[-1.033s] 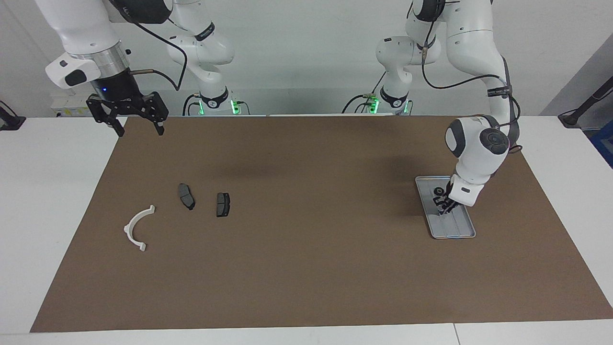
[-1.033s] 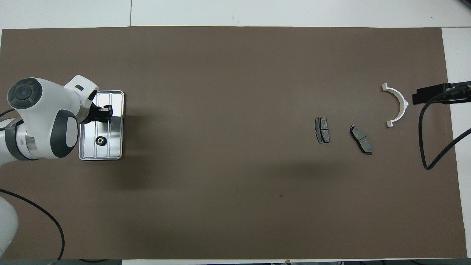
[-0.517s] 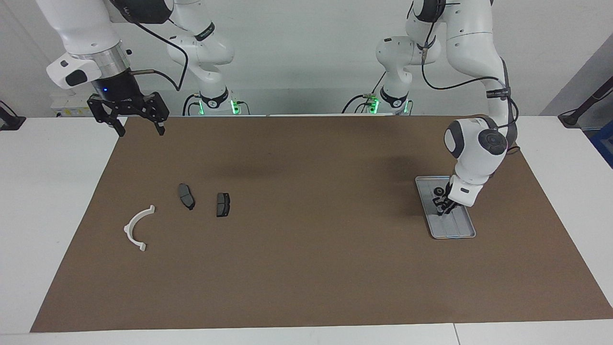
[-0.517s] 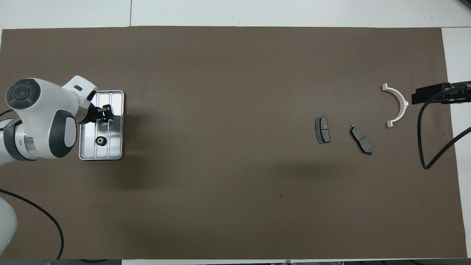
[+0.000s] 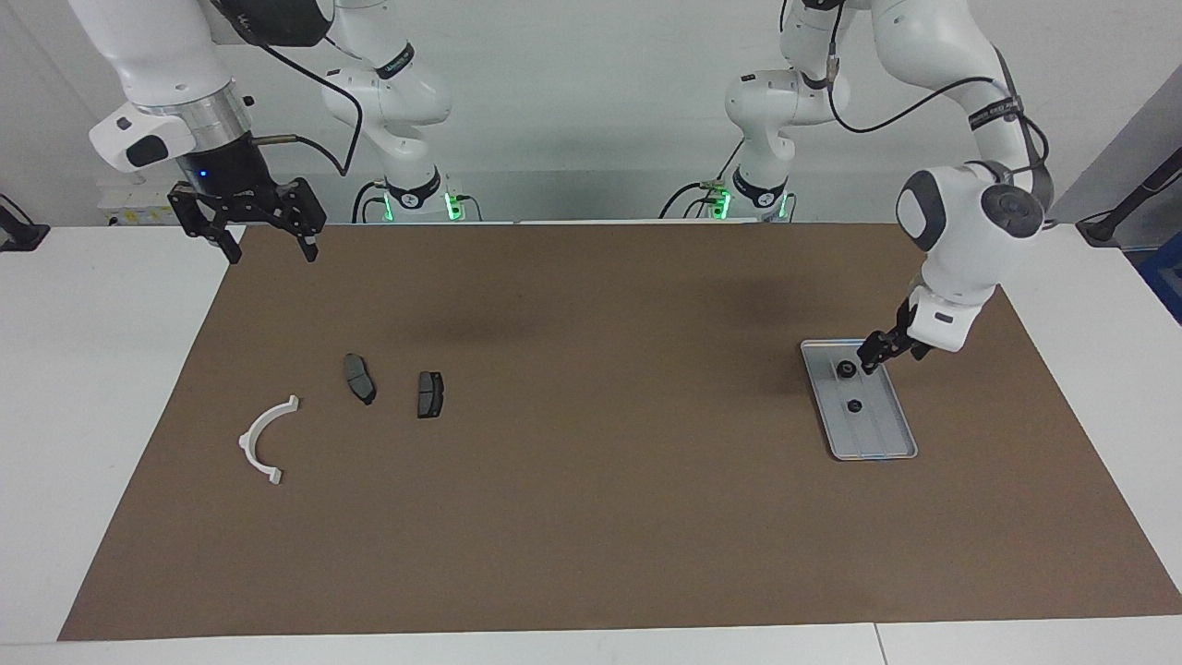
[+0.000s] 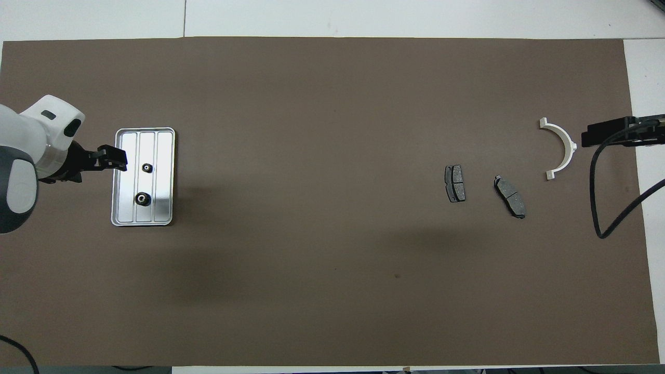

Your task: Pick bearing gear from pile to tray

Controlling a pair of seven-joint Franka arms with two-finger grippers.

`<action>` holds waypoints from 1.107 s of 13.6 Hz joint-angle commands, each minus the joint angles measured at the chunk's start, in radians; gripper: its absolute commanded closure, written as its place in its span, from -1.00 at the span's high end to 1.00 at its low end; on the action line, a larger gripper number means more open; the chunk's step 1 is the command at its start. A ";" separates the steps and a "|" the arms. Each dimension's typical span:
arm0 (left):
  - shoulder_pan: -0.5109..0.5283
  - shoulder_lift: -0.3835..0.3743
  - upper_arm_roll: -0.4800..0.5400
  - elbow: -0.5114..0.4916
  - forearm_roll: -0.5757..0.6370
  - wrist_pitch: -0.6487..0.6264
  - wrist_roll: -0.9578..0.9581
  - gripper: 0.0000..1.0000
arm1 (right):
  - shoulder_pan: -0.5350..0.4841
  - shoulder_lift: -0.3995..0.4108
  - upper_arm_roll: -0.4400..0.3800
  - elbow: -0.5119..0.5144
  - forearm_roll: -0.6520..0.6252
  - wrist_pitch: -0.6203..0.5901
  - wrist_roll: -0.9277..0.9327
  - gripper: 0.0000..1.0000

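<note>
Toward the left arm's end of the counter (image 5: 591, 573) lies the tray (image 5: 885, 445), and two small black round pieces rest in it: one bearing gear (image 5: 844, 369) nearer the robots, a second, smaller-looking gear (image 5: 854, 405) farther from them. Their teeth or bores are too small to make out; in the overhead view each shows only as a dark ring with a pale centre. The left claw (image 5: 873, 356) hangs over the tray's edge on the side toward the left arm's end, clear of both gears and holding nothing. From the overhead view its tips (image 6: 115, 158) overlap the tray rim, and its fingers stand apart. Much of the left arm is cut off at the frame edge overhead.

Toward the right arm's end sits the rest of the pile: a white curved arc (image 5: 266, 440) and two dark brake pads (image 5: 360, 378), (image 5: 429, 393), close beside each other, apart from the arc. The right claw (image 5: 268, 242) waits raised over the middle part of the mat's edge at that end, fingers spread apart and empty. Overhead, only its dark tip and a cable show.
</note>
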 commanded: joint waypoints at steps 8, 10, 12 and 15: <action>0.002 -0.184 -0.007 0.040 0.001 -0.272 0.013 1.00 | -0.021 -0.008 0.013 -0.013 0.007 0.004 0.003 1.00; -0.012 -0.180 -0.007 0.043 0.001 -0.278 0.001 1.00 | -0.021 -0.007 0.013 -0.013 0.007 0.004 0.003 1.00; -0.012 -0.172 -0.007 0.049 0.001 -0.265 0.001 1.00 | -0.021 -0.005 0.013 -0.014 0.007 0.004 0.003 1.00; -0.041 -0.109 0.016 0.116 0.000 -0.270 0.012 1.00 | -0.019 -0.002 0.013 -0.014 0.004 -0.013 0.000 1.00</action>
